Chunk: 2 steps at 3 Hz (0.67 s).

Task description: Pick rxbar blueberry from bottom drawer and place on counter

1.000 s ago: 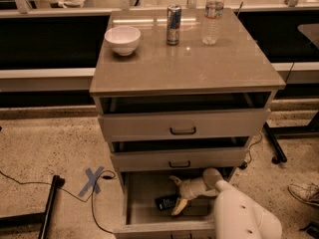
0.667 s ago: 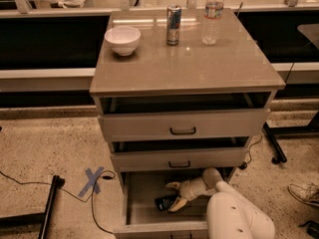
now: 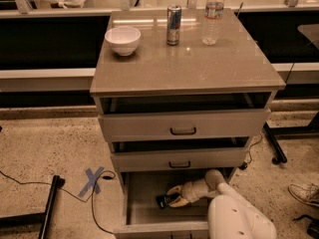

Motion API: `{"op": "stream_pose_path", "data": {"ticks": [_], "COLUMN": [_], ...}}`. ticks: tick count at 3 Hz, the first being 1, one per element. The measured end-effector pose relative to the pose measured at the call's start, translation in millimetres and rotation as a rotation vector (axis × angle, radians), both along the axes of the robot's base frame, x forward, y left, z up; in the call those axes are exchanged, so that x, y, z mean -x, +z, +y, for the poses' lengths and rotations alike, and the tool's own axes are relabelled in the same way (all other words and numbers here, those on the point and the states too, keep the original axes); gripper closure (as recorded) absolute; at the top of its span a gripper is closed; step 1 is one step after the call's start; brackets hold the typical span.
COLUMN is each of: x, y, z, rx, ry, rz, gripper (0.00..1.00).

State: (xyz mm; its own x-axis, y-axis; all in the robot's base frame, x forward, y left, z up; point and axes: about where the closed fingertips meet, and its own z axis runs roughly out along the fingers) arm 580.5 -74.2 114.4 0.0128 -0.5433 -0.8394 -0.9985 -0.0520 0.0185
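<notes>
Reaching into the open bottom drawer (image 3: 142,208), the gripper (image 3: 174,197) has its two fingers (image 3: 174,189) closing around the rxbar blueberry (image 3: 163,201) (dark wrapper).

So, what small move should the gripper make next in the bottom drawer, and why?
Probably it should settle its grasp on the rxbar blueberry before any lifting. The gripper is down inside the open bottom drawer, right at the bar, and the bar lies on the drawer floor. It is not yet held.

Cream gripper (image 3: 176,196) in grey-beige bottom drawer (image 3: 143,195); navy rxbar blueberry (image 3: 164,200); grey-brown counter (image 3: 184,66).
</notes>
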Motion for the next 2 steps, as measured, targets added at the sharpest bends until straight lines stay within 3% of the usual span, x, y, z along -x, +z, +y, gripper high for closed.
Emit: {"op": "stream_pose_path", "data": {"ticks": [1,2], "x": [33,56], "y": [8,26], "z": [-8,-17], "rx": [-0.073,-0.166], "ry": [-0.057,-0.108], "rz": [0.012,-0.013], "gripper": [1.00,1.00]}}
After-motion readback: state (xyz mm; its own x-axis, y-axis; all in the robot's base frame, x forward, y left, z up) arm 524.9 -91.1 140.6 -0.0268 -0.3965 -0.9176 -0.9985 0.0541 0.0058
